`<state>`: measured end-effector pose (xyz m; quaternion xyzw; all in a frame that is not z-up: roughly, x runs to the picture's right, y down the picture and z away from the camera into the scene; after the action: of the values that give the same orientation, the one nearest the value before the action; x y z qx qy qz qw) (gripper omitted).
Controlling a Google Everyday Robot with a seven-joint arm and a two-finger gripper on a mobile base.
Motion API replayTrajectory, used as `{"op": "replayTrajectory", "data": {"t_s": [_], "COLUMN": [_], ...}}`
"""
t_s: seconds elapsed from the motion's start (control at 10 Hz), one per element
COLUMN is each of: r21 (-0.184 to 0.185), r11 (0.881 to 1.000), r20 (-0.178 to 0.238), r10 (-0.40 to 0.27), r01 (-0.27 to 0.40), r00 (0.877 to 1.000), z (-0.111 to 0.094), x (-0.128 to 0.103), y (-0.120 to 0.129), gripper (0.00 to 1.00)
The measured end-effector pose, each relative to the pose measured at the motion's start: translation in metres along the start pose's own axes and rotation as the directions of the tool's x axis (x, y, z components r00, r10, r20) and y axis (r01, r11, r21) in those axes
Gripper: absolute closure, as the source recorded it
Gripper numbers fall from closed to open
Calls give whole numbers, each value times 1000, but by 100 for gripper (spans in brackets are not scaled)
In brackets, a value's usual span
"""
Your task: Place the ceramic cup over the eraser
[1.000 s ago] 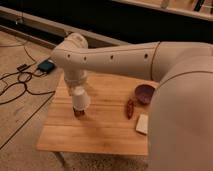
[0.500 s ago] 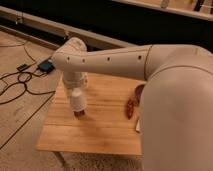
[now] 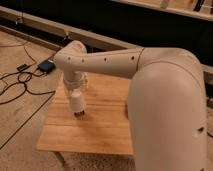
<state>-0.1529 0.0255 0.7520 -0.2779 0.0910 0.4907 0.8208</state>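
Over on the left, black cables [image 3: 15,84] and a small dark box [image 3: 46,65] lay on the floor, well apart from the action. Next came the light wooden tabletop [image 3: 100,131], and near its left half the gripper [image 3: 76,95] hung straight down from the wrist. Its jaws were pinched on the small plain white ceramic cup [image 3: 76,104].

The cup sat right above the small dark eraser [image 3: 80,114], which poked out just under the cup's lower edge with a bit of orange showing. My guess is it was held vertical and dead centre so it could drop over the block without knocking it. It didn't look fully down yet.

To the right, the big cream-coloured arm [image 3: 165,100] filled the view. Compared with a second before, that fat section covered a lot more of the tabletop's right side. The cup and eraser were lined up pretty much as they had been, same grip.
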Motion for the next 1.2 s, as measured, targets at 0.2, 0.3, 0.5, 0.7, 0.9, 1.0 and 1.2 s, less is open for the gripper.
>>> {"op": "replayTrajectory", "data": {"t_s": [0.2, 0.3, 0.5, 0.7, 0.9, 1.0, 1.2], "r21": [-1, 1, 16, 19, 18, 14, 6], "r11": [1000, 1000, 1000, 1000, 1000, 1000, 1000], "r20": [-18, -20, -2, 9, 5, 1, -9], "r10": [6, 8, -1, -7, -15, -19, -27], "r01": [-6, -8, 1, 7, 15, 19, 27], "r00": [1000, 1000, 1000, 1000, 1000, 1000, 1000], "z": [15, 21, 33, 48, 60, 64, 71], "x": [0, 0, -4, -4, -1, 1, 6], "y": [-7, -9, -16, -18, -16, -13, -7], "gripper": [100, 100, 100, 100, 100, 100, 100]}}
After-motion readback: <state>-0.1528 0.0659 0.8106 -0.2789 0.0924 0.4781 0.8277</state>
